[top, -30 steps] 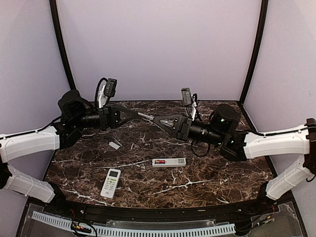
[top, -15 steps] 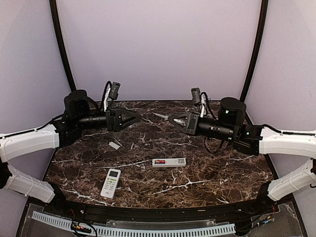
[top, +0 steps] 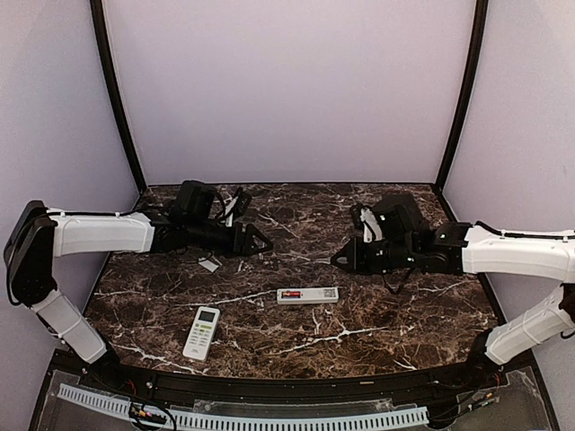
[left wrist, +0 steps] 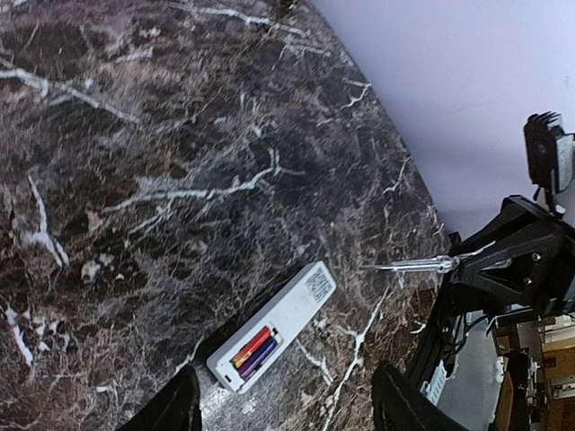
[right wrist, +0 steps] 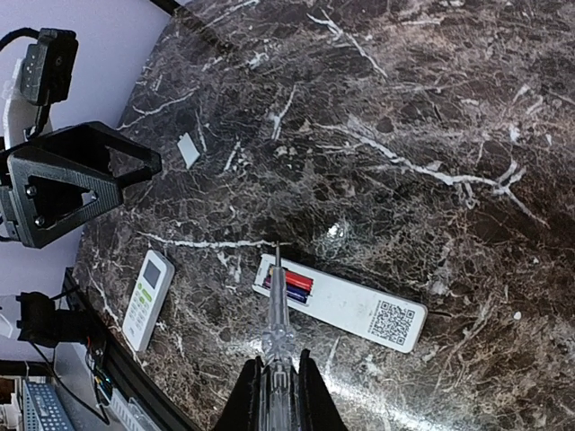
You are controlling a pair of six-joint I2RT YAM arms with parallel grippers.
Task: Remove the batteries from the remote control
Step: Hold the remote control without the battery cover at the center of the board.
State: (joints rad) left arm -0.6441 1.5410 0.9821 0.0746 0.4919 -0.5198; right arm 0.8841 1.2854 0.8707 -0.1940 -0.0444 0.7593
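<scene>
A white remote control (top: 307, 294) lies back-up mid-table with its battery bay open. Two batteries (right wrist: 292, 285), one red and one darker, sit side by side in the bay; they also show in the left wrist view as batteries (left wrist: 254, 350). My right gripper (right wrist: 278, 388) is shut on a clear-handled screwdriver (right wrist: 277, 314), whose tip hangs just above the bay end of the remote (right wrist: 341, 303). My left gripper (left wrist: 283, 415) is open and empty, hovering above and to the left of the remote (left wrist: 278, 323). From above, the left gripper (top: 256, 241) and right gripper (top: 346, 259) flank the remote.
A second white remote (top: 202, 332) lies face-up near the front left. A small flat white cover (top: 208, 264) lies under the left arm. Lilac walls close the back and sides, and a cable tray (top: 243, 415) runs along the near edge.
The grippers were meeting high at mid-table around the screwdriver. The left gripper opened and let go; both arms drew apart and dropped toward the table, the right carrying the screwdriver.
</scene>
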